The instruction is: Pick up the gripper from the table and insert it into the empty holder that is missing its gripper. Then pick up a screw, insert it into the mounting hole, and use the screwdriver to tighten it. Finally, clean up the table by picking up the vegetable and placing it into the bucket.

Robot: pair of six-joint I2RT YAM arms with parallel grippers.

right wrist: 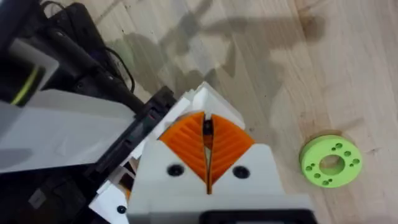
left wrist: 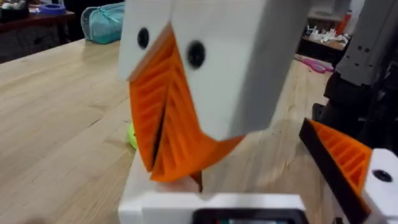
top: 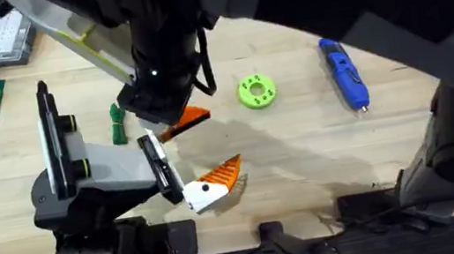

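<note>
gripper: orange-faced finger seated at the holder's black end plate, lower centre
left arm: fingers wide open, apparently empty
right arm: pads closed over the mount, probably aligning
room: open table right; screwdriver upper right, vegetable left

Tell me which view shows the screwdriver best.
Overhead: the whole blue screwdriver lies in plain sight on the table, right of the green disc, tip toward the arms' bases. The right wrist view catches the disc, not the screwdriver; the left wrist view faces elsewhere.
</note>
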